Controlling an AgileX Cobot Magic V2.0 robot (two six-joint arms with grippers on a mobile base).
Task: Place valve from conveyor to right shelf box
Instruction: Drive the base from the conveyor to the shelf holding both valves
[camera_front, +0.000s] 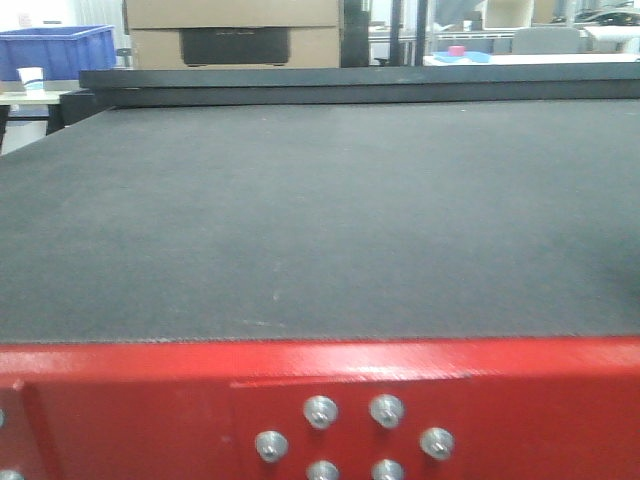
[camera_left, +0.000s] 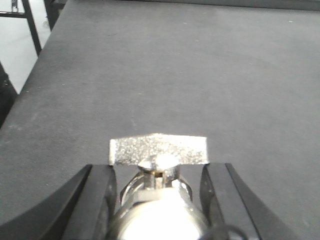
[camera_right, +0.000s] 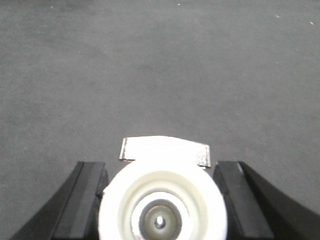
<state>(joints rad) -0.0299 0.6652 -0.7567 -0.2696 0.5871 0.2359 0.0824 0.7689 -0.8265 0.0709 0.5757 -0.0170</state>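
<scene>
The left jaws are closed in on a metal valve (camera_left: 159, 150), with a black finger (camera_left: 97, 200) tight against each side of its shiny body and its flat grey handle sticking out ahead. The right jaws sit the same way round a white-faced valve (camera_right: 160, 205), fingers (camera_right: 85, 200) snug on both flanks (I see no gap there). So I'd call the pick done on both arms. Whether either valve is lifted or resting on the conveyor (camera_front: 320, 220), I can't tell from the wrist views. The whole carry is left: no shelf or box on the right shows anywhere.

Room looks generous. Open dark belt runs ahead of both arms, away to the black bar frame (camera_front: 350, 80) at the far side. On the left the belt edge drops to pale floor (camera_left: 30, 55), the one edge to mind. The near side ends at a red bolted panel (camera_front: 130, 400), and past the far bar stand a blue crate (camera_front: 60, 50) and a cardboard box (camera_front: 235, 30).
</scene>
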